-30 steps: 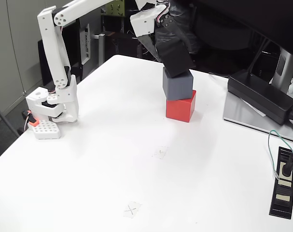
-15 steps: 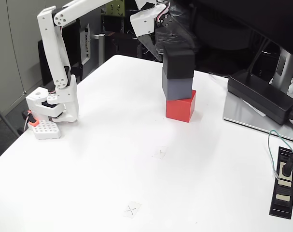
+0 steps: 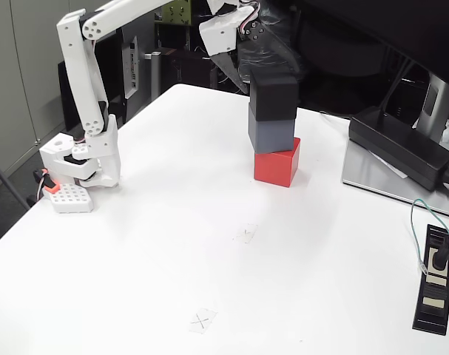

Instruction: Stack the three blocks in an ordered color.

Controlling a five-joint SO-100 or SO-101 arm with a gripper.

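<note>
- White arm [image 3: 87, 66]: base at the table's left edge in the fixed view, upright link rising from it, long upper link reaching right across the top of the frame, wrist bent downward over the stack.
- Gripper [image 3: 255, 65]: sits at the upper rear of the black block [image 3: 275, 97]; one pale finger [image 3: 231, 72] slants down just left of that block, apart from it or nearly so. The other finger is lost against the dark background, so it is probably released, but I cannot tell for sure.
- Black block: top of the stack, level, resting on the grey block [image 3: 271, 134].
- Grey block: middle, twisted slightly relative to the red block [image 3: 277, 163] beneath.
- Red block: bottom, on the white table [image 3: 172, 244], toward its far side.
- Black power brick [image 3: 400, 146]: well right of the stack, on a grey plate.
- Writing: none legible; two small taped marks [image 3: 245, 234] on the table, the nearer bearing a pencilled X.
</note>
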